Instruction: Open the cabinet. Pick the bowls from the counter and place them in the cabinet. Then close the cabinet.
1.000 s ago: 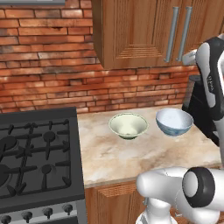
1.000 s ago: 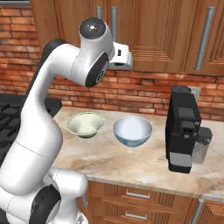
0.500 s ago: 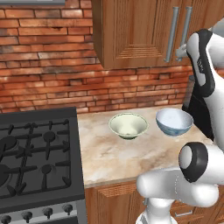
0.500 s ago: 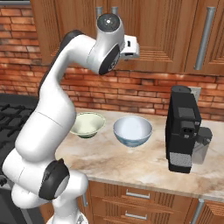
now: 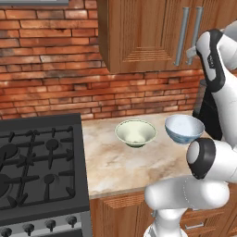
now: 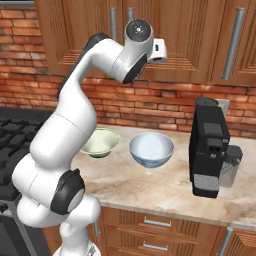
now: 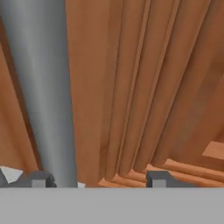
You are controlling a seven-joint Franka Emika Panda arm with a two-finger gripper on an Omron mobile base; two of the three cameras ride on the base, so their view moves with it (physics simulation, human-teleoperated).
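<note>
The cabinet (image 5: 152, 32) is seen across the top of both base views, both panelled doors shut, and its two grey bar handles (image 5: 183, 36) run side by side at the upper right of the left base view. The arm is raised high, its upper link bent over at the top centre of the right base view, with the hand pressed up to the door front. In the hand view one handle (image 7: 41, 87) fills the left as a thick grey bar against the grooved wood. The end effector (image 7: 98, 180) is seen with its jaws apart, one fingertip (image 7: 40, 179) at the foot of the bar and the other on the panel side; the bar lies between them, not yet clamped.

Below, on the beige worktop (image 5: 115, 166), the pale green-cream bowl (image 5: 135, 133) and the light blue bowl (image 5: 184, 128) stand upright, near each other but apart. A black stove (image 5: 37, 166) adjoins at the lower left of the left base view. A black coffee machine (image 6: 210, 147) stands at the right of the right base view. In the left base view the hand is partly hidden behind the arm's own links.
</note>
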